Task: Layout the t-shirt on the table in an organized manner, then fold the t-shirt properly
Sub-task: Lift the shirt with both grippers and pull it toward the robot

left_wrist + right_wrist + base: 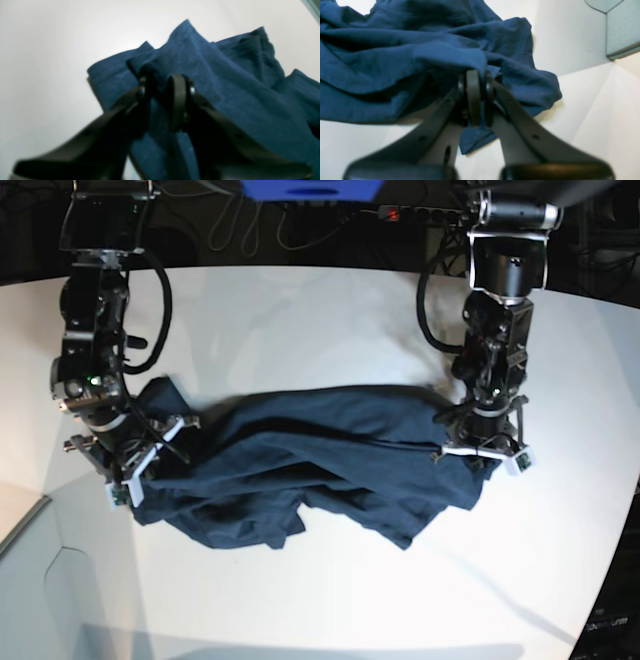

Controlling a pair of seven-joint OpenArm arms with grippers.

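Grippers work the crumpled navy t-shirt [320, 460] at opposite ends, left gripper [162, 100] still closing and right gripper [476, 97] clamped on cloth, apparently to spread it across the white table [300, 310]

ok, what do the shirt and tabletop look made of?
t-shirt: looks like soft matte knit cloth, probably cotton; it drapes in loose folds and wrinkles, with a stitched hem. table: smooth white hard surface with a faint sheen, possibly laminate or coated board; the exact material is unclear.

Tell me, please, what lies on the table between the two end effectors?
In the base view, only the crumpled t-shirt spans the stretch between the left end effector and the right end effector, on the white table. Nothing else lies there.
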